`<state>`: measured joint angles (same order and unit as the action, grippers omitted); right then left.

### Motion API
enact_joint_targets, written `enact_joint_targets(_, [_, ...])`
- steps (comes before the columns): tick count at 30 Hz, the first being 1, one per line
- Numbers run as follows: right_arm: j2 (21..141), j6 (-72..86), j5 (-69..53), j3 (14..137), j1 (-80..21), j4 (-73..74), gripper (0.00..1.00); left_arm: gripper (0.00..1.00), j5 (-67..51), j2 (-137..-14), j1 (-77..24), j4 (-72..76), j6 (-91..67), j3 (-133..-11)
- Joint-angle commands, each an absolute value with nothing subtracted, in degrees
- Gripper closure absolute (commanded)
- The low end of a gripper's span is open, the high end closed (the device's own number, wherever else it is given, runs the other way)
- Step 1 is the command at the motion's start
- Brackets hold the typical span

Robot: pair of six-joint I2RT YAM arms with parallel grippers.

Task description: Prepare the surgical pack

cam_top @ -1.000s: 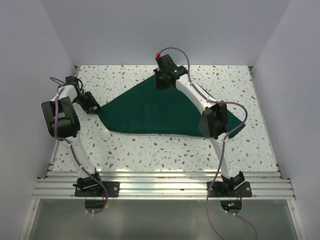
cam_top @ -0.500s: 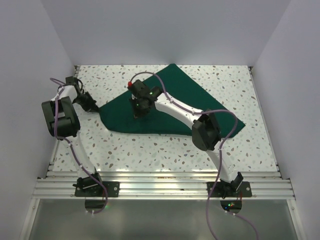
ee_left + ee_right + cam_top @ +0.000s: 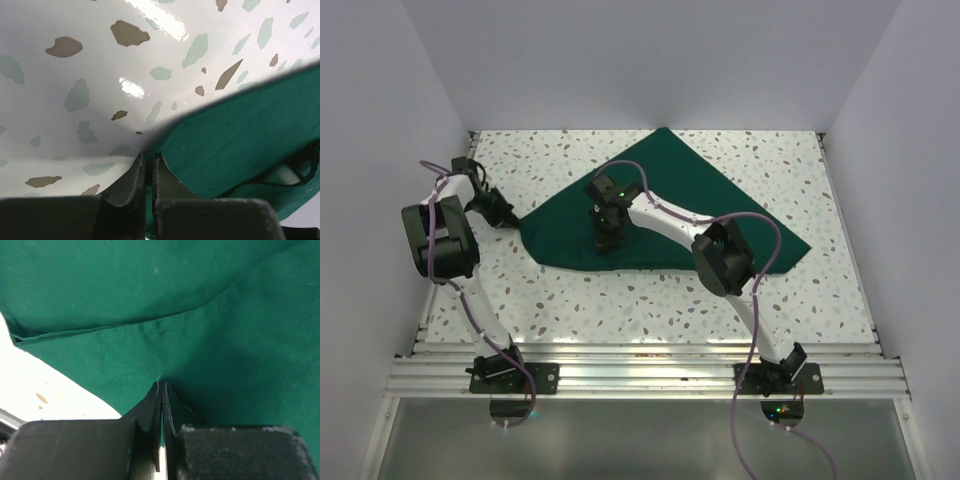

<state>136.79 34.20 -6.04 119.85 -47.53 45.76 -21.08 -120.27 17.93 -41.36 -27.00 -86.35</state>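
The surgical pack, a dark green drape [image 3: 720, 205], lies spread across the speckled table, with corners at the left, the far middle and the right. My left gripper [image 3: 506, 217] is shut on its left corner. In the left wrist view its tips [image 3: 149, 157] pinch the edge of the drape [image 3: 240, 130]. My right gripper [image 3: 609, 238] is over the near-left part of the drape and is shut with nothing in it. In the right wrist view its tips [image 3: 161, 386] meet on the drape [image 3: 150, 290], where a folded edge runs across.
White walls close the table [image 3: 620, 300] in on the left, back and right. An aluminium rail [image 3: 640, 375] with both arm bases runs along the near edge. The right arm reaches across the drape's near-right part.
My right gripper has swung from the drape's far corner to its near-left part, leaving the far corner flat and in view. The left gripper has barely moved.
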Motion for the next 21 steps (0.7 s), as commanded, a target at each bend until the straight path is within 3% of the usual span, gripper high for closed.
enact_joint_targets(1, [136.5,35.2,-8.1,118.3,-48.0,44.2,1.0,1.0,-23.3,-116.4,18.0,-40.8,-27.9,-86.0])
enact_joint_targets(21, [135.3,32.4,-4.7,125.0,-48.4,48.7,1.0,1.0,-29.6,-109.1,17.9,-39.4,-29.7,-83.7])
